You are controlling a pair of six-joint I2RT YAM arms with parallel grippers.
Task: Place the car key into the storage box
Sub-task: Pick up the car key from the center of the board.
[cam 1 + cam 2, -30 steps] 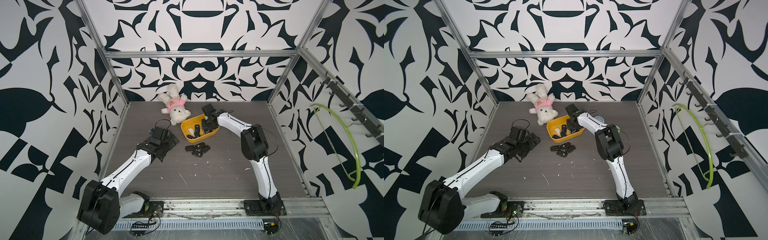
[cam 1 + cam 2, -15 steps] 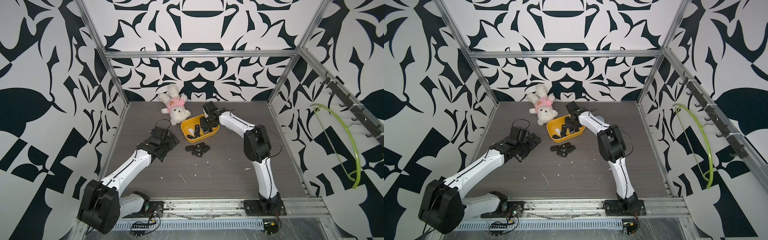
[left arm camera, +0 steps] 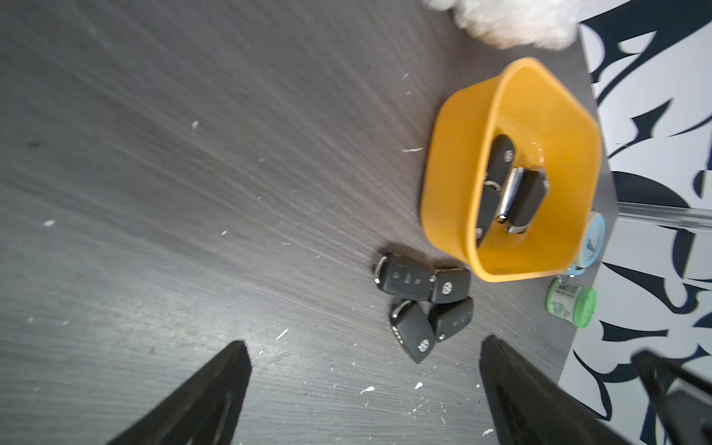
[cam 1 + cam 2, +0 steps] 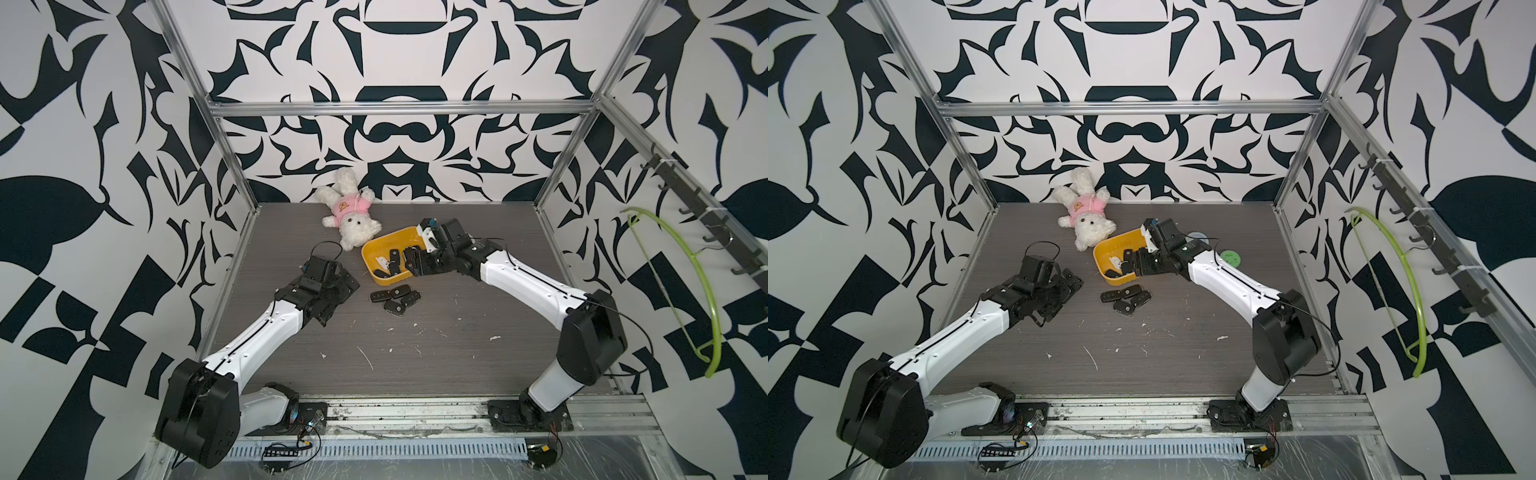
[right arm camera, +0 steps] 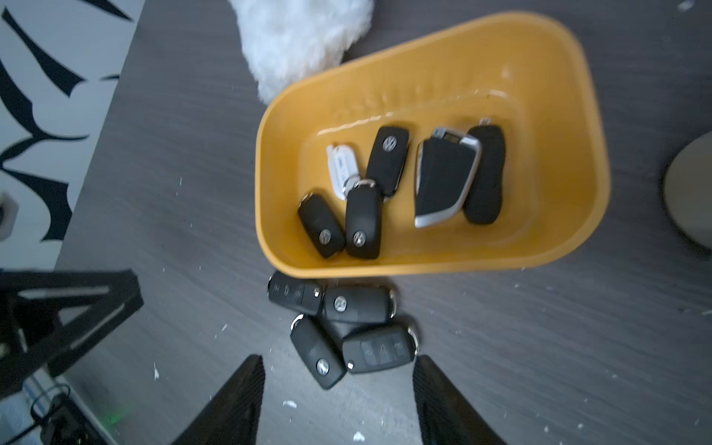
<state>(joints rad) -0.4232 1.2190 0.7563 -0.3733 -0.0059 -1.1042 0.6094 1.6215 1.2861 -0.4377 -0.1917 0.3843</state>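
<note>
**Right arm pulled back, claw parted above box**

Moved since a second ago: right arm, elbow swung outward; right claw (image 5: pixel 338 362), gone from nearly shut to parted. Unmoved: left arm, box (image 5: pixel 558 173), plush (image 4: pixel 353 220), loose keys (image 5: pixel 356 304).

- Right claw: roughly half open, nothing between the jaws. Poised above the box's near wall and the loose keys, going by the right wrist view.
- Left claw (image 3: pixel 364 343): spread to its widest, empty. Hanging over bare surface (image 3: pixel 192 192), apart from the box.
- Box: yellow tub, upright on the surface, plush against one far corner.
- Boxed keys (image 5: pixel 387 158): five black fobs, among them a silver-edged fob (image 5: pixel 443 181) lying partly across another, plus a white tag (image 5: pixel 341 169).
- Loose keys: four showing, packed in a cluster and touching one another, just beside the box's near wall. Possibly one more underneath; cannot tell.

Step in hand, as judged: release into the box just finished, withdrawal under way. Task part done, with the cluster not yet cleared.

Next move, as judged: calls for lowering onto the cluster and singling out the outermost fob. Needs jaws set across its narrow width and tips brought right down to the surface. Also calls for care not to shove the neighbouring fobs or the box wall, then a lift high enough to clear the rim.
</note>
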